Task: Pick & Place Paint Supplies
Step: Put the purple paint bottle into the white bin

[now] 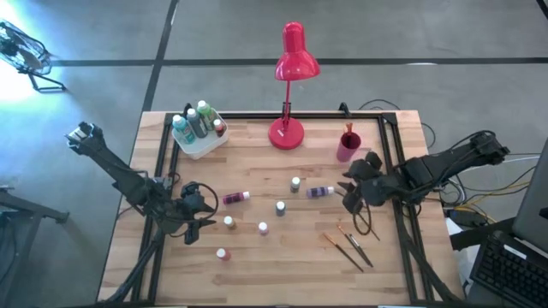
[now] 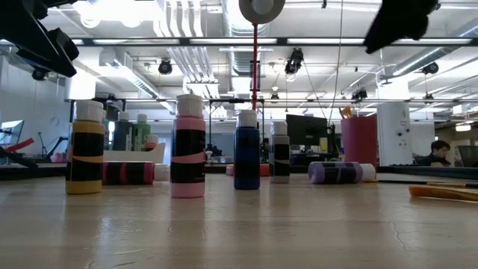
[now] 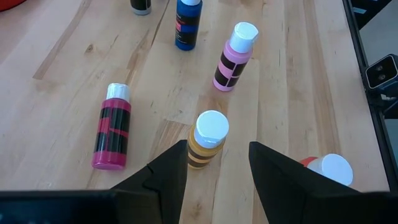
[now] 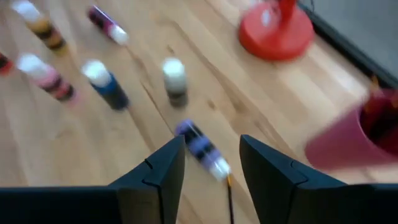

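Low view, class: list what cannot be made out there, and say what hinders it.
- Both pincers: cut off by the top edge; only dark arm parts show.
- Brushes in the pink cup: too small to count.
- Paintbrush: cut off by the right edge.
- White tray: partly hidden behind the yellow bottle and pink bottle.

Seven paint bottles (image 1: 279, 207) were counted loose on the desk (image 1: 257, 274): five upright, two lying down. About four more were seen in a white tray (image 1: 199, 144). Three paintbrushes (image 1: 347, 248), one pink cup (image 1: 348, 145) and one red lamp (image 1: 291, 64) were counted.
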You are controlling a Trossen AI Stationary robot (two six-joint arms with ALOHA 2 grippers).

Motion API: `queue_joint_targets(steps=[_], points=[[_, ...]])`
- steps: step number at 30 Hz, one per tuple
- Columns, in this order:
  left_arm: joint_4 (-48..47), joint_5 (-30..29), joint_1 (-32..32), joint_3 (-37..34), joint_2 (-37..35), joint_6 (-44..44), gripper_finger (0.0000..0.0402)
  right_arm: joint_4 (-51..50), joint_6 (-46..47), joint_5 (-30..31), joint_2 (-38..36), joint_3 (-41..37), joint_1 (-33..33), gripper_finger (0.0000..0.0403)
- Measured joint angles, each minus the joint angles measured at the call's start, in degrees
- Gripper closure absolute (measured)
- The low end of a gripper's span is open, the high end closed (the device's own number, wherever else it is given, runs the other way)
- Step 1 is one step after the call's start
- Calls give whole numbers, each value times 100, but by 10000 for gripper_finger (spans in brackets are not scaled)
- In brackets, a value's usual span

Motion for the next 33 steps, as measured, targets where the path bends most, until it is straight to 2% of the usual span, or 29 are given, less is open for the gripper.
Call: queue_joint_targets(steps=[4, 11, 16, 19, 24, 28, 33], points=[[2, 0, -1, 0, 0, 1, 225, -384, 730, -10, -2, -157, 10, 243], [0, 0, -2, -2, 0, 2, 225, -369, 808, -367, 117, -768, 10, 236], [2, 0, -1, -2, 0, 1, 225, -225, 947, -520, 293, -1260, 14, 250], [0, 0, 0, -2, 0, 2, 225, 361, 520, -616, 465, -1478, 10, 260], [1, 0, -2, -2, 0, 2, 225, 1286, -838, -824, 1030, -1588, 10, 275], [-2, 0, 0, -2, 0, 0, 225, 1256, -1129, -859, 1450, -1461, -2, 275], [0, 0, -2, -2, 0, 2, 225, 1085, -1309, -1008, 1661, -1387, -3, 255]])
